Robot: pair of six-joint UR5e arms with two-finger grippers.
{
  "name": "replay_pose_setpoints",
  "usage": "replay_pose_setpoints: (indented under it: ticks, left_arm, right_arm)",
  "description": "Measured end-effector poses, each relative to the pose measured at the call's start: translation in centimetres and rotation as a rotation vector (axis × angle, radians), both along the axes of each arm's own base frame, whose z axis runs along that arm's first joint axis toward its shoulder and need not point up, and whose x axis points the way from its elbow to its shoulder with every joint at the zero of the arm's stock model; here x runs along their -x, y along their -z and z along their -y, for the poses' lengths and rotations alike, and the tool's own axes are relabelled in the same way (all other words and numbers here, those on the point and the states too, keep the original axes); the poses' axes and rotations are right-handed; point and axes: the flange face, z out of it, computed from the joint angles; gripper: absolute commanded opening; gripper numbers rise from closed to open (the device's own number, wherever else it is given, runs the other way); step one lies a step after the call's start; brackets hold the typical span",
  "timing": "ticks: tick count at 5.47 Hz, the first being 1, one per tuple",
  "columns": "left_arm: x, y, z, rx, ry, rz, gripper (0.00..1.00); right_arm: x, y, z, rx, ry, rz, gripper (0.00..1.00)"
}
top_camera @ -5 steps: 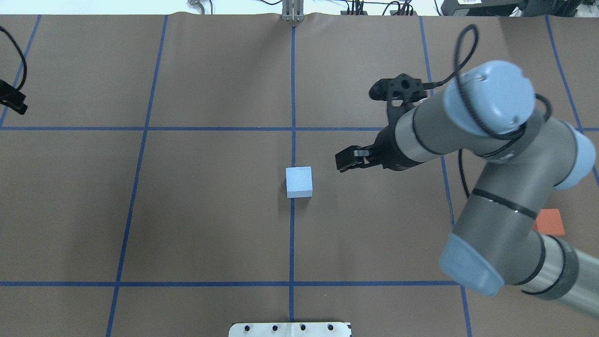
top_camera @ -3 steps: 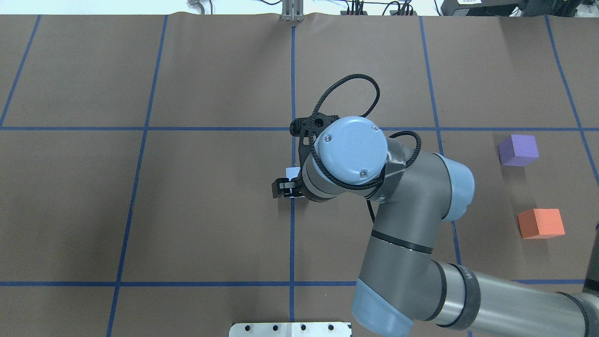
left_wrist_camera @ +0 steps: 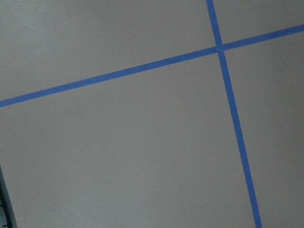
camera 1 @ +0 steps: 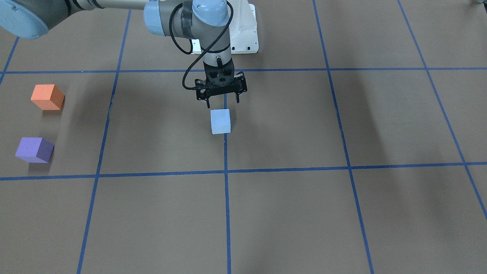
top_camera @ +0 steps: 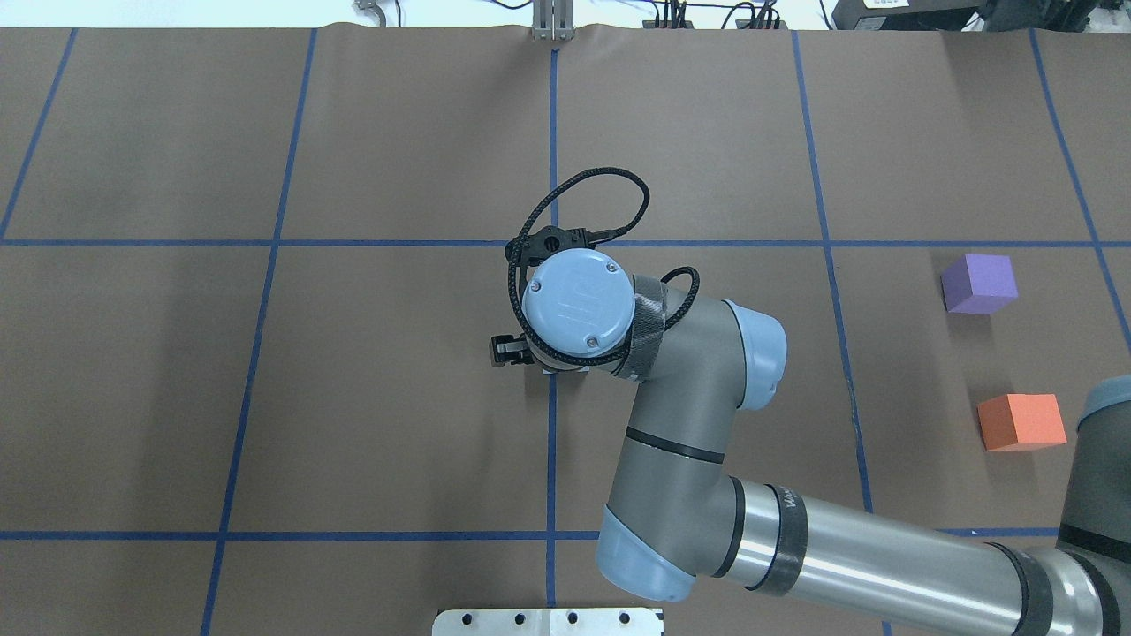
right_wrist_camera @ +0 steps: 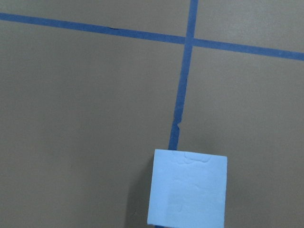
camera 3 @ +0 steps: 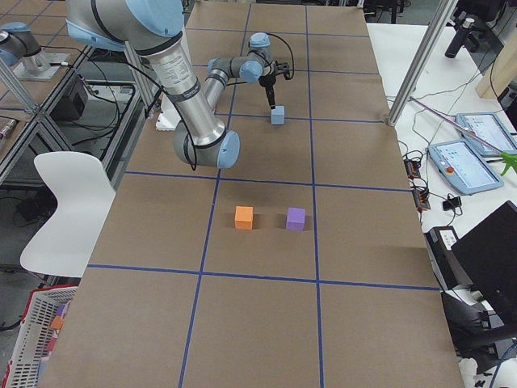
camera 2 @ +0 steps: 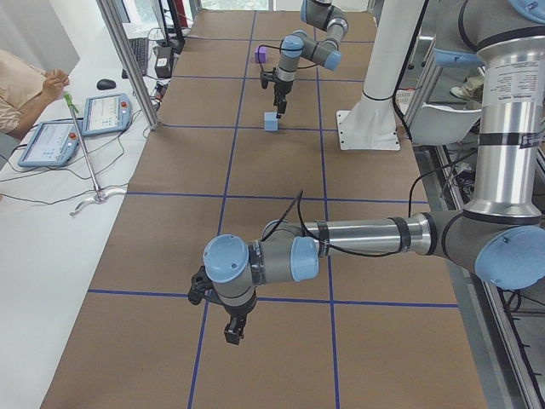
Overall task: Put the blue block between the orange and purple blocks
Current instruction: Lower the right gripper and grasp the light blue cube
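The right arm reaches out from the robot's base to the middle of the tabletop, forearm running low and roughly level, wrist bent so the last joint points straight down. Its right claw hangs just above the blue block, on the block's robot side, fingers pointing down and spread wider than the block, with nothing between them. The blue block sits flat on the tabletop on one of the blue tape lines, near a crossing of the lines; the right wrist camera looks down on its top face at the lower edge of its view. From overhead the wrist covers nearly all of the block. The orange block and the purple block stand well off to the robot's right, near each other with a gap between them, both far from the blue one. The left arm stretches low over the far end of the tabletop, its left claw pointing down near a tape line; I cannot tell whether its fingers are apart or together.
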Motion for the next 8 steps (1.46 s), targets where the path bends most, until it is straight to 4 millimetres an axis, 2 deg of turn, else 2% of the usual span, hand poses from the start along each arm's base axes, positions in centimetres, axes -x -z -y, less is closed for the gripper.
replay_pose_setpoints:
  ticks: [2,4,5,6,7,8]
  left_arm:
    - [0.0,-0.2,0.0,0.003,0.001,-0.003,1.0]
    - [0.0,-0.3,-0.1,0.004,0.001,-0.004,1.0]
    - [0.0,-0.3,-0.1,0.004,0.001,-0.004,1.0]
    - [0.0,-0.2,-0.1,0.004,0.001,-0.004,1.0]
    - [0.0,-0.2,0.0,0.003,0.001,-0.004,1.0]
    - [0.0,-0.2,-0.1,0.003,0.001,-0.004,1.0]
  right_arm:
    - [0.3,-1.4,0.7,-0.046,0.0,-0.021,1.0]
    - [2.7,-4.1,1.9,-0.047,-0.017,-0.003,0.97]
    - [3.6,-5.1,2.1,-0.029,-0.035,0.01,0.72]
    - [3.9,-5.6,2.2,-0.013,-0.045,0.009,0.06]
    - [3.8,-5.6,2.3,-0.004,-0.047,0.004,0.0]
    - [2.6,-4.6,2.5,0.0,-0.051,0.001,0.0]
